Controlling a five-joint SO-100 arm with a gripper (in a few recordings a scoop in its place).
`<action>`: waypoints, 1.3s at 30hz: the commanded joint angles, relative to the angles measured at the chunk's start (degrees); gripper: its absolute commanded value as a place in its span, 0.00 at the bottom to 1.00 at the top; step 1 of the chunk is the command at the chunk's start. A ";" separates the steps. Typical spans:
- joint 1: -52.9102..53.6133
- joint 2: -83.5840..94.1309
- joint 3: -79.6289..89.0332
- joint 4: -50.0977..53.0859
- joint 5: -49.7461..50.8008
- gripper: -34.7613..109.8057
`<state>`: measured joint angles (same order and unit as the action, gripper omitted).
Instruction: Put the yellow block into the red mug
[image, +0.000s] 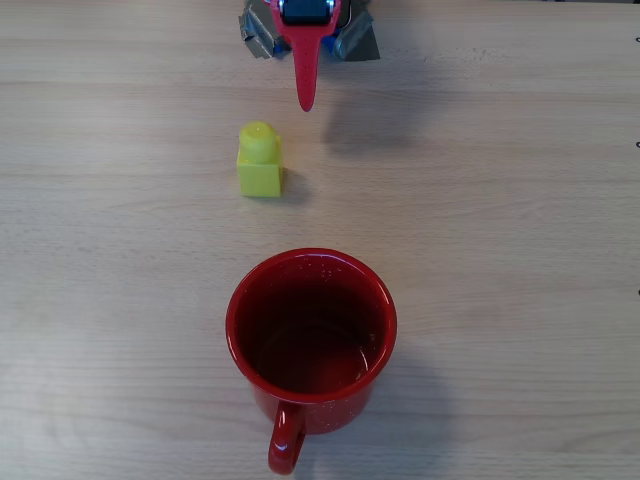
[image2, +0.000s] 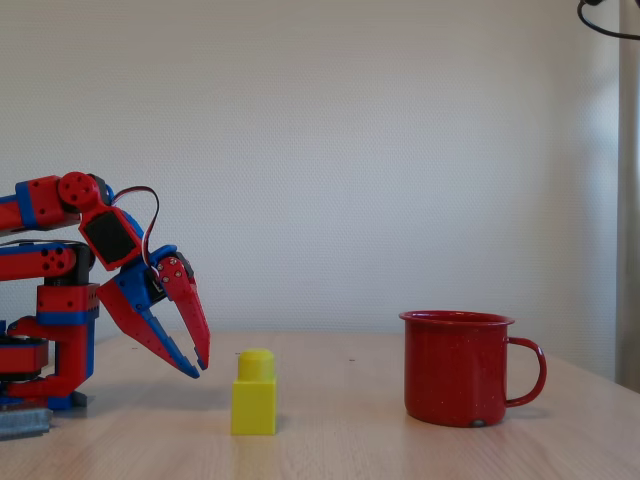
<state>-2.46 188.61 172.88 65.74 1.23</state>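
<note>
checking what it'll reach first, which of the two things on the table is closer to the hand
The yellow block: it stands just beyond the tips of the hand, untouched. The red mug stands farther along the table, past the block.

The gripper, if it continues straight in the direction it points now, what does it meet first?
Probably the table: the gripper points downward, passing beside the yellow block, though depth is unclear.

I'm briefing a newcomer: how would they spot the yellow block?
Find the wooden table, then the red mug on it. Between mug and gripper stands the block: small, bright yellow, one round stud on top.
</note>
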 joint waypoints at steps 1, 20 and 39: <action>-0.18 0.79 -1.32 0.00 1.05 0.24; -0.18 0.35 -1.76 -0.26 0.09 0.24; 5.01 -34.10 -37.88 0.62 -3.43 0.24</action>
<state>0.62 156.27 141.77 65.30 -1.23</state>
